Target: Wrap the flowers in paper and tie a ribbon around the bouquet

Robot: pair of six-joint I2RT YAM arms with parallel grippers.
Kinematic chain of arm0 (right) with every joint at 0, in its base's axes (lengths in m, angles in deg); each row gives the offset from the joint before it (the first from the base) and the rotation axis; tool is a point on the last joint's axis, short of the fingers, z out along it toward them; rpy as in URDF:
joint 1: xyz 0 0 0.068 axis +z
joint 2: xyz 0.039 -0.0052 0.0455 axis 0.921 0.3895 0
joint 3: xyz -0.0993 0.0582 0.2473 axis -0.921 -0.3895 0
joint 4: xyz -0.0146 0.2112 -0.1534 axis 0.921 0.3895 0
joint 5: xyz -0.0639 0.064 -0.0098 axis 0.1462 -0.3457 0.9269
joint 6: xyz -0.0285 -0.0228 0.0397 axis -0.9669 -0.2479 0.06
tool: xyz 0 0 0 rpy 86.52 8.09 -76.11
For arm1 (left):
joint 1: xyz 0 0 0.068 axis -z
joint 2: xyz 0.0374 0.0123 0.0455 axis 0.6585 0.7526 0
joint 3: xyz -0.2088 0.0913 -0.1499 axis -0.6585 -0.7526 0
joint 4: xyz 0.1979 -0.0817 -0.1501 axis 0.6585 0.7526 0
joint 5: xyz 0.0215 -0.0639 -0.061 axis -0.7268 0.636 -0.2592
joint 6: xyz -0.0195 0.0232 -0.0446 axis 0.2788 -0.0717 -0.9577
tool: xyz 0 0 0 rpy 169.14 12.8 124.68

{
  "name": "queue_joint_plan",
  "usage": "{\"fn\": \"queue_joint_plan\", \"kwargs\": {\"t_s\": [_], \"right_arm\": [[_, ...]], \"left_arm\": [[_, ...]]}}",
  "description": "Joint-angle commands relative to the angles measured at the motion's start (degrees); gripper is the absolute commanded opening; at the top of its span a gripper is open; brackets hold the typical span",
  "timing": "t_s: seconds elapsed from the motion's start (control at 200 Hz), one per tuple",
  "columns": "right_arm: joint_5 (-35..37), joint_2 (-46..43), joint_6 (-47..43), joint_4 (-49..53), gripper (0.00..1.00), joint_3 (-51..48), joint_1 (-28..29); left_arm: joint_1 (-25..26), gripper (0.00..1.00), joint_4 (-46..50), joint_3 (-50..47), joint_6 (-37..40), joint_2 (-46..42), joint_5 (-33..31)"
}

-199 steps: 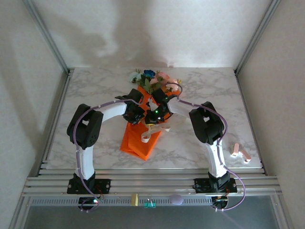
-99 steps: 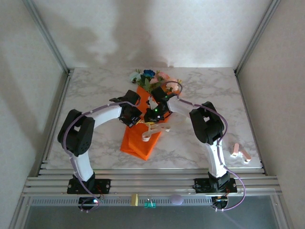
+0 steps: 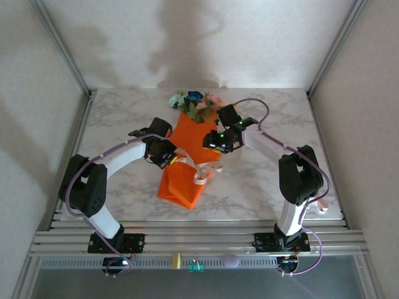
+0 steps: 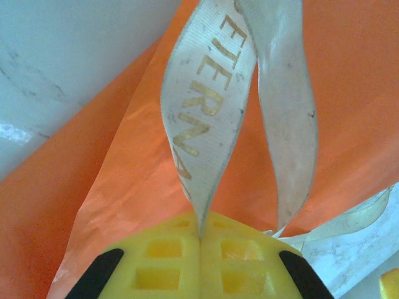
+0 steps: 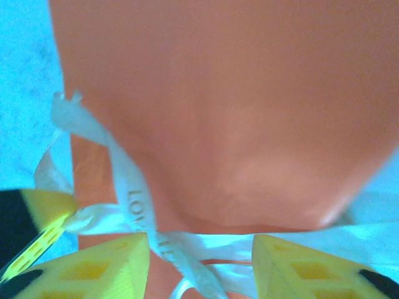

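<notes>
The bouquet lies on the table with the flowers (image 3: 194, 103) at its far end, and the orange paper (image 3: 182, 187) is wrapped round the stems. The cream ribbon (image 3: 201, 173) crosses the cone's middle. My left gripper (image 3: 166, 156) is at the cone's left side. Its yellow fingers (image 4: 149, 261) are shut on a loop of printed ribbon (image 4: 206, 118) that stands up over the paper (image 4: 124, 187). My right gripper (image 3: 212, 143) hangs over the cone's right side. In the right wrist view it (image 5: 199, 265) is open, with ribbon (image 5: 206, 246) lying loose across the gap over the paper (image 5: 237, 112).
The marble table (image 3: 118, 118) has bare room left and right of the bouquet. Metal frame posts (image 3: 72, 68) rise at both back corners. Slotted rails (image 3: 199, 240) run along the near edge. A left finger tip (image 5: 47, 215) shows beside the right gripper.
The right gripper has opened, let go of the ribbon and drawn back to the right. The left gripper, shut on the ribbon, has pulled away to the left, and both arms have spread apart.
</notes>
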Motion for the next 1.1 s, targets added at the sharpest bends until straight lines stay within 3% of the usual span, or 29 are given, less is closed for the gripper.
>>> {"fn": "queue_joint_plan", "kwargs": {"t_s": [0.0, 0.295, 0.425, 0.626, 0.811, 0.876, 0.971, 1.096], "right_arm": [[4.9, -1.5, 7.6, 3.4, 0.52, -4.3, -2.0], [2.6, -1.1, 26.5, -6.0, 0.53, -14.4, -5.6], [2.3, 0.7, 30.1, -9.1, 0.53, -13.6, -7.0], [1.7, 3.4, 33.5, -7.1, 0.37, -12.7, -7.3], [2.8, 3.2, 36.7, -8.7, 0.36, -15.6, -7.4], [2.4, 4.1, 37.5, -10.9, 0.28, -15.5, -7.4], [4.0, 5.0, 37.6, -9.8, 0.00, -13.6, -7.6], [9.9, 2.4, 34.6, -6.0, 0.00, -10.5, -8.9]], "left_arm": [[-0.8, 0.00, 3.4, -0.7, 0.7, -2.2, 1.0], [-1.6, 0.00, 3.0, -0.6, 0.4, -2.7, 1.6], [-1.6, 0.00, 2.3, -0.5, 0.3, -2.2, 1.8], [-1.6, 0.00, 2.1, 0.0, 0.2, -2.1, 1.7], [-1.6, 0.00, 2.2, 0.3, 0.1, -2.4, 2.0], [-1.6, 0.00, 2.3, 0.3, 0.1, -2.6, 2.1], [-1.8, 0.00, 3.0, 0.8, 0.2, -3.1, 2.1], [-3.4, 0.00, 4.8, 1.7, 0.4, -5.2, 1.7]]}}
